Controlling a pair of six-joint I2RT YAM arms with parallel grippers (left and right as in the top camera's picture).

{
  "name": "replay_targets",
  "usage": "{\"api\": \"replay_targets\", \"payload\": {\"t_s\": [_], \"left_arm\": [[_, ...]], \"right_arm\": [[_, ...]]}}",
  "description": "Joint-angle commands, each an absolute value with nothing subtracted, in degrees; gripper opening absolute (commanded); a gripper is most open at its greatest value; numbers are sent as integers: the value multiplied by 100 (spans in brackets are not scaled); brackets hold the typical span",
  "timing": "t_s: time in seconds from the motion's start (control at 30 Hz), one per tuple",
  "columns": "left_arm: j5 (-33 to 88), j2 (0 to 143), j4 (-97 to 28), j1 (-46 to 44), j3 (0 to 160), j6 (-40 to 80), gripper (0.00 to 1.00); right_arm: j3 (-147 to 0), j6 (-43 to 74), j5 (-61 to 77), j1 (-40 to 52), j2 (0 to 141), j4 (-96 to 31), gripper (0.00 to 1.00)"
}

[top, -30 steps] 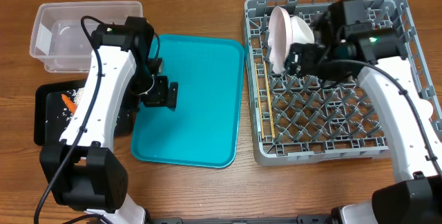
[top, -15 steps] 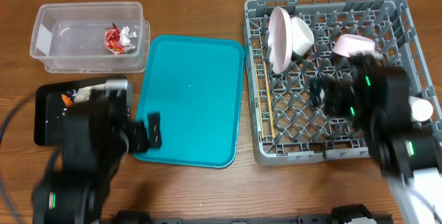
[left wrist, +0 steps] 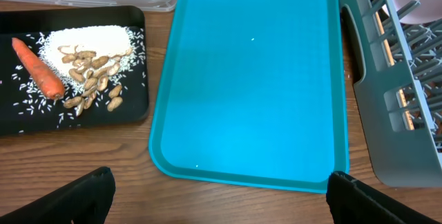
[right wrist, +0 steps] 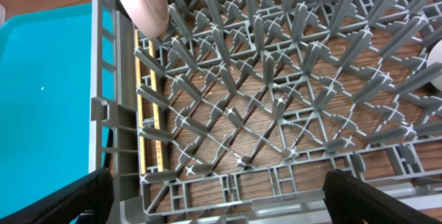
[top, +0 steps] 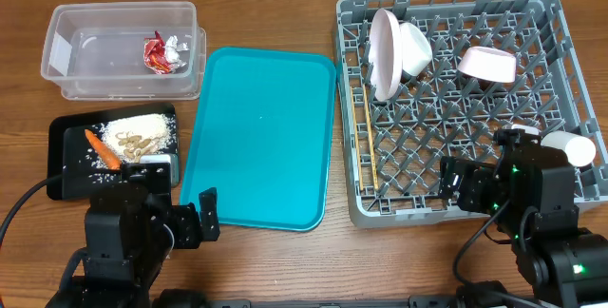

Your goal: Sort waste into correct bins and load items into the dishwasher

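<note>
Overhead, the wrapper (top: pixel 162 52) lies in the tub (top: pixel 66 23) at the far-left corner. The carrot (top: pixel 100 148) and peanuts (top: pixel 140 141) sit in the black tray (top: pixel 65 180) at the left edge, among white grains. On the right side of the worktop, the rack (top: pixel 348 108) holds the plate (top: pixel 383 53) on edge with a bowl (top: pixel 414 49) against it. It also holds the pink bowl (top: pixel 487 64), the cup (top: pixel 572 146) at its right wall, and the chopsticks (top: pixel 365 146) along its left side. The teal tray (top: pixel 261 137) lies between bins and rack.

Sorting and loading look finished, so the step in hand seems to be parking. Done well, that means keeping both arms raised at the near edge, clear of the rack wall and tray rim.

The left tool (left wrist: pixel 219 177) is spread wide above the teal tray's near rim, holding and touching nothing. The right tool (right wrist: pixel 217 179) is equally wide over the rack's near-left part, empty, its fingers off the pegs.
</note>
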State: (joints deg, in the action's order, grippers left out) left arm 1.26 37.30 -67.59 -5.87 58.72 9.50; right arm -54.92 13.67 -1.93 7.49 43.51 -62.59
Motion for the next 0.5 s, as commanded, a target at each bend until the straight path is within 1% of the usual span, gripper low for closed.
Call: {"api": "replay_targets", "payload": {"t_s": [0.0,0.23,0.33,0.47], "left_arm": [[67,3710,-6748,-565,5833,1050,100],[67,3710,-6748,-565,5833,1052,100],[67,3710,-6748,-565,5833,1052,100],[67,3710,-6748,-565,5833,1050,100]], "right_arm": [[-5481,1369,-252,738,4338,-6228,100],[-5470,1319,-263,764,4010,-6233,100],[-5356,1302,-364,764,3402,-6189,100],[-4648,1055,-445,760,2504,-5636,100]]}}
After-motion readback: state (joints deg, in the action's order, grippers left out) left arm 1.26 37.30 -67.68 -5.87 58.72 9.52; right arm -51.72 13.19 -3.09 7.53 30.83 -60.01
